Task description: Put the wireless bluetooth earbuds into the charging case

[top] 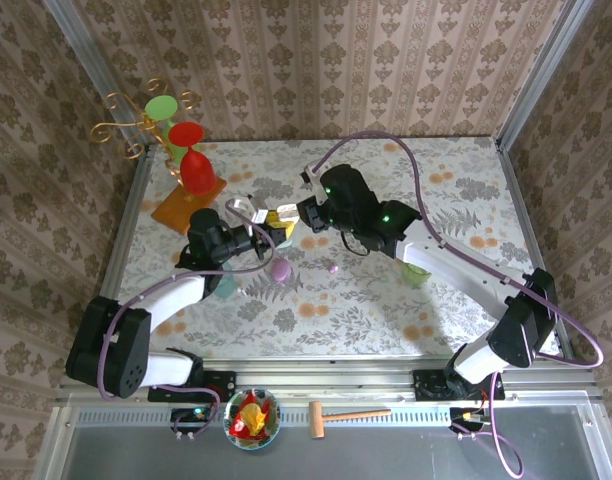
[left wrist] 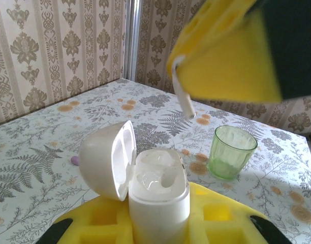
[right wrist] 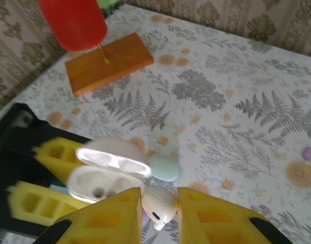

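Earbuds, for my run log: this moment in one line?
left gripper: open case | right gripper: white earbud, near case | small purple object: on table

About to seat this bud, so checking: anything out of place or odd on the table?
A tiny lilac object lies loose on the table, well apart from the open charging case. Nothing looks spilled or damaged.

White earbud (right wrist: 158, 205), white charging case (left wrist: 159, 195), green cup (left wrist: 230, 152), fern-patterned table (left wrist: 38, 147).
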Robot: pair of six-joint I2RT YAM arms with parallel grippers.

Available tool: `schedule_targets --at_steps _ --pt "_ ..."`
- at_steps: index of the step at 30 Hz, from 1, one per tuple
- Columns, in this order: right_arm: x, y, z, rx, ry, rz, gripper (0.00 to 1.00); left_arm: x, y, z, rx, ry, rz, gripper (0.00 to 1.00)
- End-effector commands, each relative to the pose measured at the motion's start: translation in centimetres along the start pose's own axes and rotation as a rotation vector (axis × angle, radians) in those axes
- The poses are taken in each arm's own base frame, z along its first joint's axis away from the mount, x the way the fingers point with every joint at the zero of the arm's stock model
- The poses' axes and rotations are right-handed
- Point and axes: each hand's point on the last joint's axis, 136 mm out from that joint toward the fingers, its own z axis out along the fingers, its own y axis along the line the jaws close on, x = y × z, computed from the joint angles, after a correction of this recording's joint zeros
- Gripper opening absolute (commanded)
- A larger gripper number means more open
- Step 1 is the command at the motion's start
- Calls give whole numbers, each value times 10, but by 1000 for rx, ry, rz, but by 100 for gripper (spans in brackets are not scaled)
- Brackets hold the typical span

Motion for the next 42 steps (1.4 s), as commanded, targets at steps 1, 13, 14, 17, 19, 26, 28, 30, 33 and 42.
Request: schedule_targets --at_steps 1,13,14,17,19,26,28,30,33,42 --pt "-23 20 2 -85 -55 14 22 -15 -3 2 34 -34 -7 0" --pt "-15 26 19 -115 -19 8 22 -24 -2 4 28 -53 -37 0" --pt "-14 26 19 -115 -15 8 21 -24 -1 4 23 -54 -41 0" --pt "-12 27 21 -119 -3 4 22 -26 2 4 9 -59 -47 0" --pt "-11 27 22 -119 -1 3 21 -27 4 4 6 -67 -51 0" --pt "-8 29 23 -128 10 1 21 -32 8 5 -8 -77 -59 0" --pt "-7 30 22 -134 13 0 21 -33 10 5 -15 -80 -60 0" --pt "-7 32 21 -143 12 0 21 -32 11 5 -18 -79 -64 0" --pt "-6 33 21 -151 15 1 21 -35 11 6 -16 -86 -64 0" --pt "-3 36 24 -170 14 -4 24 -42 9 5 -6 -104 -64 0"
